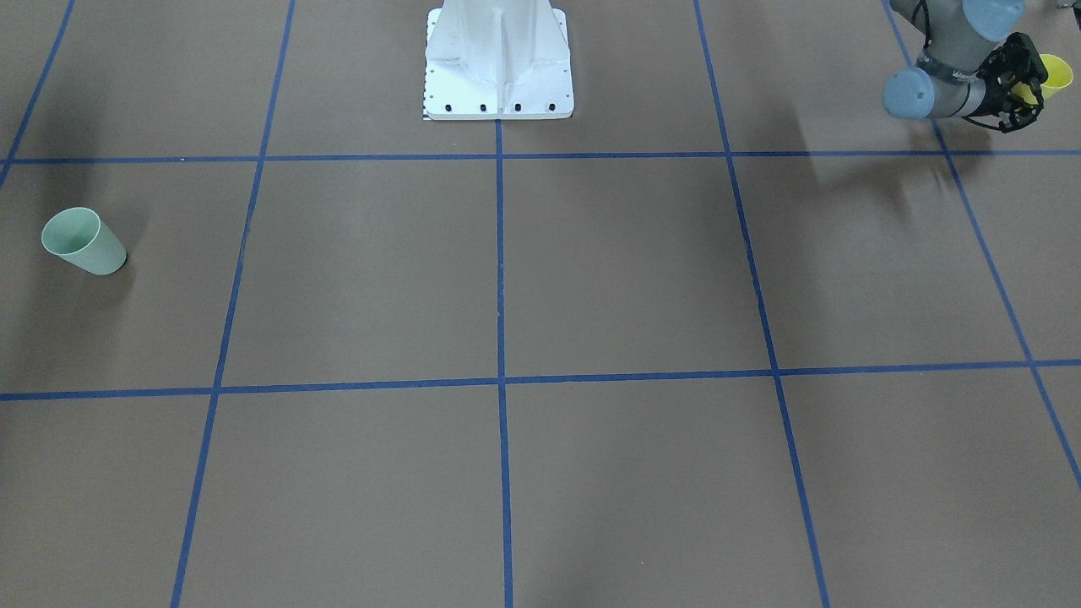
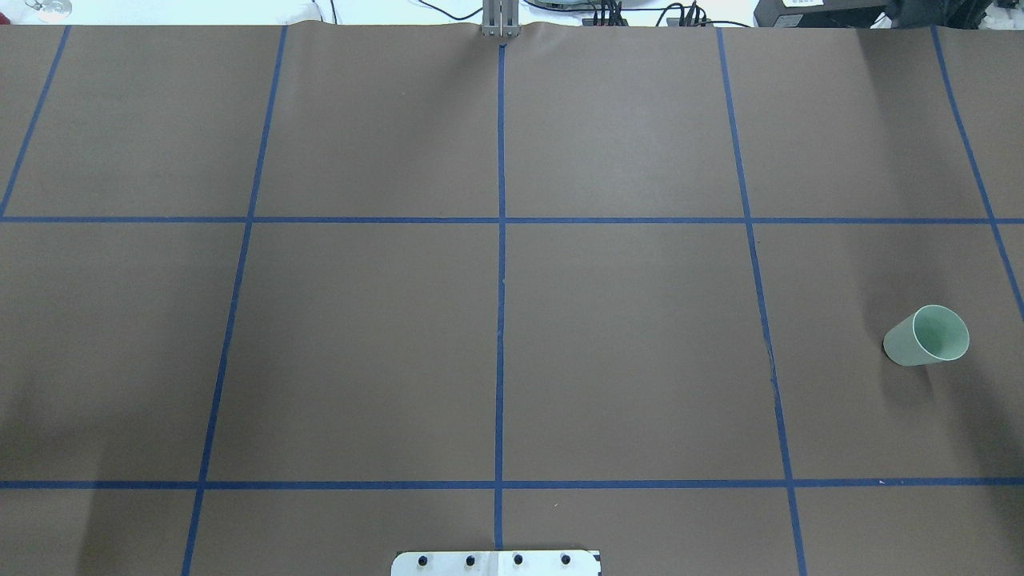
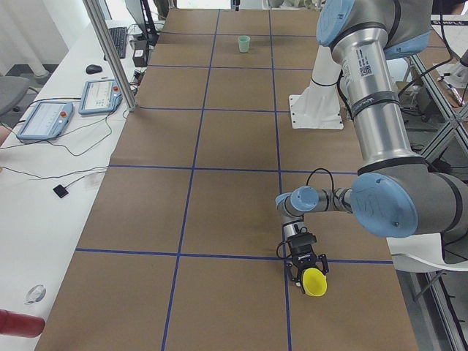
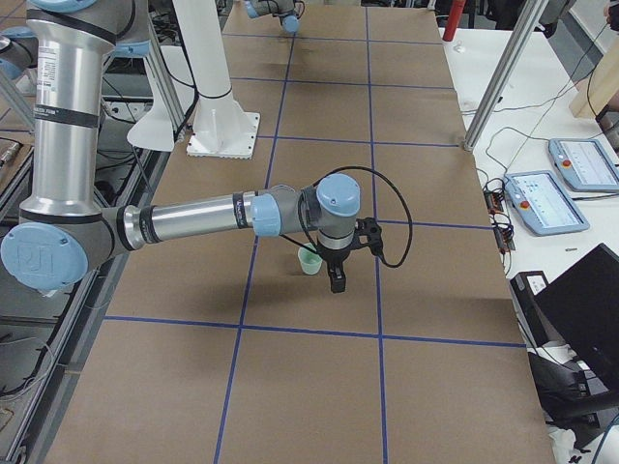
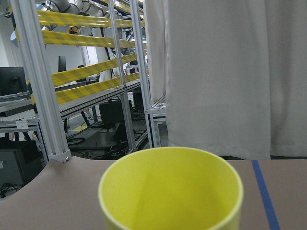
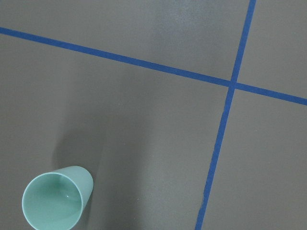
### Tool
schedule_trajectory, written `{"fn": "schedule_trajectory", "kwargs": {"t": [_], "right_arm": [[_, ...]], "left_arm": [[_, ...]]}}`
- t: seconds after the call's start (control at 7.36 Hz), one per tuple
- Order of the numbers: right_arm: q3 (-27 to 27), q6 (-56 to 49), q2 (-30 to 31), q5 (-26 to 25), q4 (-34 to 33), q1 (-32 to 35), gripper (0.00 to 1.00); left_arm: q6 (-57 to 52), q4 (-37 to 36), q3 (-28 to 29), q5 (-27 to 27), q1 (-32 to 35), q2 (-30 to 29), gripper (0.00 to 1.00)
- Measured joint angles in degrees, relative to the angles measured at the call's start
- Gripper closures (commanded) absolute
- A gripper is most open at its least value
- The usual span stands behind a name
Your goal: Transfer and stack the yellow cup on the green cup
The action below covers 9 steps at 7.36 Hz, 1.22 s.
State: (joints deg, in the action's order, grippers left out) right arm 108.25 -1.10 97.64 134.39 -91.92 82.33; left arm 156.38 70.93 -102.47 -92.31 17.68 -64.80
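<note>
the left hand (image 1: 1020, 89) has the yellow cup (image 1: 1056, 74) from the side, with fingers on either side of its wall, closed on it as far as i can judge. a side grip leaves the base free, which suits carrying the cup upright and lowering it base-first into another. this happens at the far left end of the counter (image 2: 624, 344), close to the robot's edge. the green cup (image 2: 926, 336) stands upright and alone near the right end, mouth up, well apart from the yellow one. nearly the whole counter lies between them, which is probably why the task speaks of a transfer.

the right hand (image 4: 337, 275) shows only in the right side view, where it hangs just beside the green cup. i cannot tell whether it is open or closed. the overhead view shows the green cup but neither arm and no yellow cup. the front view catches the left hand in its corner but not the right arm. the left wrist view is filled by the yellow rim and shows no fingers. the right wrist view looks down into the green cup, which is empty. i cannot tell whether the yellow cup rests on the counter or is lifted.
</note>
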Motion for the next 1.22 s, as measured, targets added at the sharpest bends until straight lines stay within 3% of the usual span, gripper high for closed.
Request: {"fn": "schedule_trajectory", "kwargs": {"t": [0.27,0.82,1.22], "right_arm": [[-0.5,0.3,0.0,0.1,-0.1,-0.2,0.01],[-0.6,0.4,-1.2,0.0,0.1,-0.4,0.01],[-1.3,0.5,-3.6,-0.9,0.6,-0.5,0.01]], "left_arm": [[-7.6,-0.1,-0.9,7.1,3.8,-2.1,1.00],[-30.1,0.5,-1.6,25.5,15.3,-14.4,1.00],[-48.1,10.5,-3.3,34.4,17.1,-23.7,1.00]]}}
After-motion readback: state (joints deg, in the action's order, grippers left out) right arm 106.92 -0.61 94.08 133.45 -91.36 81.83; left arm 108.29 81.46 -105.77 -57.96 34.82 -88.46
